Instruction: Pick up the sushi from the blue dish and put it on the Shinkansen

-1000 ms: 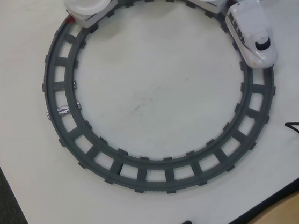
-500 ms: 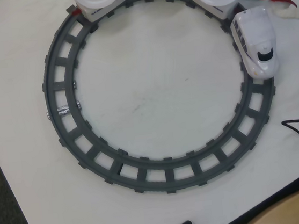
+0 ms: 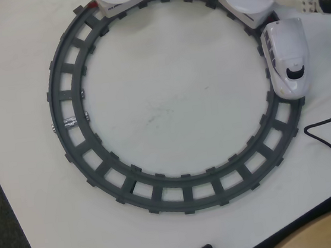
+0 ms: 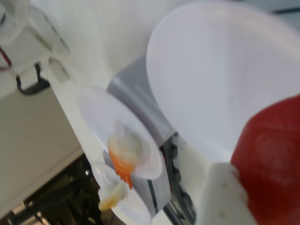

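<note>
Wrist view: the claw (image 4: 255,176) grips a red-topped sushi (image 4: 274,159), poised over an empty white dish (image 4: 211,75) on a train car. Beyond the claw, a second dish (image 4: 93,112) holds orange-topped sushi (image 4: 124,150); a third dish (image 4: 133,204) holds a pale piece (image 4: 110,194).

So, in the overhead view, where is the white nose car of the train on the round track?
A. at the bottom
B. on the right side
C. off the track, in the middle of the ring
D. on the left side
B: the white nose car sits on the right side of the gray track, just ahead of the plate-carrying cars at the top.
</note>
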Controlling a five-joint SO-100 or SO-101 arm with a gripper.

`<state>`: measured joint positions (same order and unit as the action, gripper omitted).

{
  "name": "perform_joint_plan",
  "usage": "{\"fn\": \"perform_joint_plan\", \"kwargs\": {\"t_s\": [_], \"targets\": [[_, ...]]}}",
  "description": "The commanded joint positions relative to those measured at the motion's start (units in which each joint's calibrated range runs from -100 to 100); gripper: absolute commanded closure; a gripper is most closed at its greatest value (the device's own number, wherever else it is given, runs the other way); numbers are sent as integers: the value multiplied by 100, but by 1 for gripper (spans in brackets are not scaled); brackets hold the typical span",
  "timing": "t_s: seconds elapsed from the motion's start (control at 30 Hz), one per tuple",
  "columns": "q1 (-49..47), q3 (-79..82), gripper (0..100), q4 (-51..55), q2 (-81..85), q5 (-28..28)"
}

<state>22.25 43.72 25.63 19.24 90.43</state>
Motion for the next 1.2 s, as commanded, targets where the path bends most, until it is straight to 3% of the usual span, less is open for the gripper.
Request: {"fn": "perform_joint_plan", "kwargs": {"t_s": [0.0, 0.4, 0.57, 0.87, 1.17], "targets": [[-60, -18, 98, -565, -258, 123], [-306, 45, 97, -942, -542, 86], [-201, 790, 97, -1216, -225, 92], [-113, 1499, 79, -1370, 427, 76], [-121, 1391, 77, -1669, 527, 71]]}}
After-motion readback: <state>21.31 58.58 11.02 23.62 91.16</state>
